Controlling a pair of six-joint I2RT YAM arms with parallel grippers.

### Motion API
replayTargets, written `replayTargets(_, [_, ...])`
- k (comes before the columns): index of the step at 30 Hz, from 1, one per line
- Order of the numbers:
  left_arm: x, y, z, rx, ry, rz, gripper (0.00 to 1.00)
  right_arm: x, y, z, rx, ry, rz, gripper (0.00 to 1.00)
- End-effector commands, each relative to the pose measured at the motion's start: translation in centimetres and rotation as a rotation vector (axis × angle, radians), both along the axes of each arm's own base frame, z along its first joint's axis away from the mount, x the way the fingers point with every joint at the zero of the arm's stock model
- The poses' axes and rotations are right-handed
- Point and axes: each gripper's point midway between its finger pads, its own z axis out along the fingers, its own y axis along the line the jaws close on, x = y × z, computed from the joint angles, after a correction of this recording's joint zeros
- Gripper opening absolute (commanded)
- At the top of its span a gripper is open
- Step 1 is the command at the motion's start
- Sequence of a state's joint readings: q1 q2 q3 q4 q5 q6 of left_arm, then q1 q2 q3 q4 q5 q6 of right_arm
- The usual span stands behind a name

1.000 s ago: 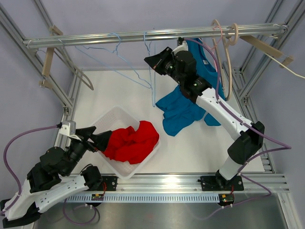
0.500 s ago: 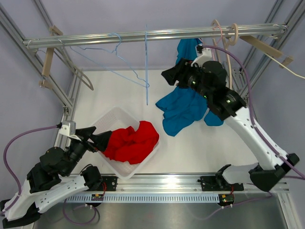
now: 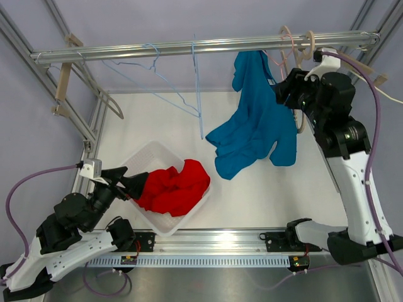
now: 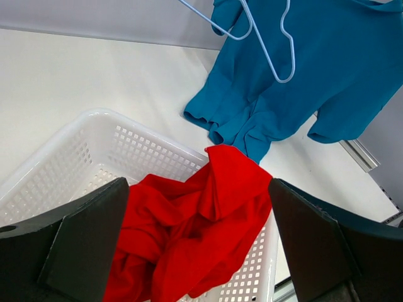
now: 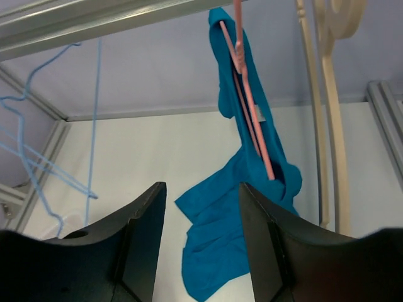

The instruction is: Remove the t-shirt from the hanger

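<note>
**Blue t-shirt (image 3: 258, 119) on its pink hanger (image 5: 254, 110)**

The right pincer (image 5: 201, 192) is spread and empty, near the t-shirt. The t-shirt hangs from the rail (image 3: 126, 51), lower folds on the desk (image 3: 151, 119). The left pincer (image 4: 198, 207) gapes above red cloth (image 4: 195, 233) in a white basket (image 4: 94, 145).

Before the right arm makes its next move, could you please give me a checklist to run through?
1. Right gripper open and empty: ok.
2. Right gripper gripping the blue t-shirt: not ok, apart from it.
3. T-shirt off the pink hanger: not ok, it hangs there, lower end on the table.
4. Left gripper open, away from the t-shirt: ok.
5. White basket has bare room beside the red garment: ok.
</note>
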State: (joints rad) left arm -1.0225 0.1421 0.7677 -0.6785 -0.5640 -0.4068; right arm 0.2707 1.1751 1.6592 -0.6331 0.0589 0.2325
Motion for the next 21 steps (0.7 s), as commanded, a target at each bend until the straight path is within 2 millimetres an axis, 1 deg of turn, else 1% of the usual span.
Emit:
replayTargets(1, [0.1,-0.5,0.8,-0.01,-0.024,-0.015,0.99,2.5,-1.4,-3.3,-0.12,0.109,-0.031,0.58])
replayTargets(4, [0.2,-0.5,0.7,-0.006,-0.023,-0.013,0.99,3.1,-2.1,-2.7,-0.136,0.085,-0.059,0.6])
replayTargets(8, [0.3,-1.0,0.5,0.014,-0.015,-0.021,0.99,3.5,-4.1,-2.1,-0.211,0.074,-0.142,0.61])
replayTargets(10, [0.3,-1.2,0.6,0.018,-0.012,-0.029,0.99,3.8,-4.2,-1.9,-0.222,0.074,-0.148,0.61])
replayTargets(13, [0.4,-1.3,0.6,0.021,-0.012,-0.027,0.99,4.9,-3.6,-2.9,-0.236,0.097,-0.12,0.6])
replayTargets(14, [0.4,-1.3,0.5,0.022,-0.009,-0.027,0.99,5.2,-3.3,-3.3,-0.234,0.108,-0.104,0.59])
replayTargets(15, [0.4,-1.2,0.5,0.019,-0.011,-0.026,0.99,5.9,-3.0,-4.2,-0.237,0.133,-0.094,0.57])
replayTargets(17, [0.4,-1.1,0.5,0.017,-0.013,-0.024,0.99,6.7,-2.1,-4.9,-0.229,0.141,-0.055,0.51])
replayTargets(20, [0.4,-1.1,0.5,0.016,-0.014,-0.023,0.99,7.3,-1.2,-4.6,-0.206,0.126,-0.023,0.48])
replayTargets(21, [0.3,-1.1,0.5,0.017,-0.013,-0.024,0.99,7.3,-1.1,-4.3,-0.198,0.12,-0.017,0.42])
